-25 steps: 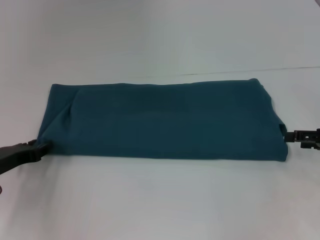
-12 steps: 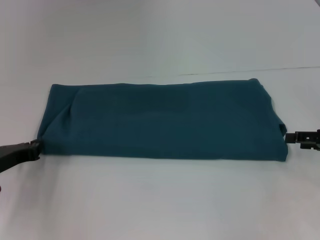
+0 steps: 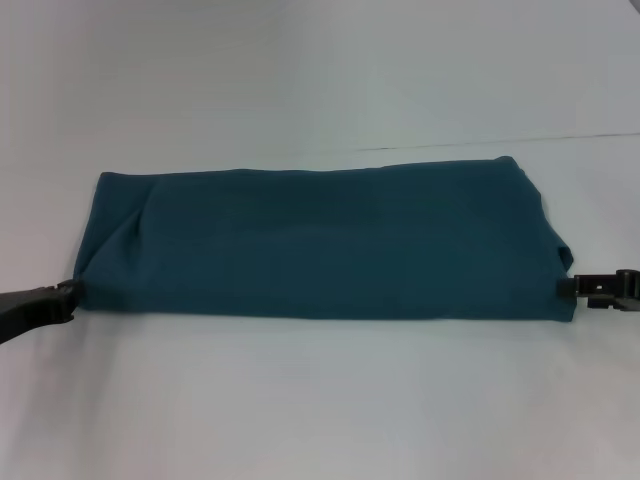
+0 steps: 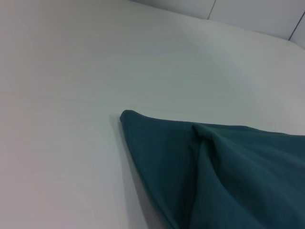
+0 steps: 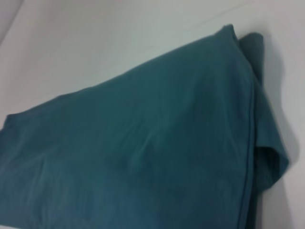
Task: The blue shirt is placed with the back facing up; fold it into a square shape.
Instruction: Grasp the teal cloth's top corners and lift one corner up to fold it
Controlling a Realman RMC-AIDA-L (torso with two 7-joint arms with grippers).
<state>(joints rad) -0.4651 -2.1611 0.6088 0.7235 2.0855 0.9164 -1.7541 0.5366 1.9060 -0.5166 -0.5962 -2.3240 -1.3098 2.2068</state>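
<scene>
**Q:** Teal cloth fills the scene. How does it lie?

**A:** Across a pale grey worktop (image 3: 320,400), the blue shirt (image 3: 320,245) lies as a long flat band, plain side up, sleeves and sides already folded in. Its right end carries a loose, bunched flap.

**Q:** Where are the arms?

**A:** One at each short end, low on the near side. The left tool (image 3: 66,299) touches the band's near left corner. The right tool (image 3: 568,287) touches the near right corner.

**Q:** What changed in the last second?

**A:** Little in the cloth. The left tool slid slightly outward, closing on the corner it overlapped; the right tool moved inward onto the edge.

**Q:** Is either tool holding cloth?

**A:** The left one is, at the near left corner; I cannot tell for the right one. My guess: the ends must next fold toward the middle to make the square.
</scene>
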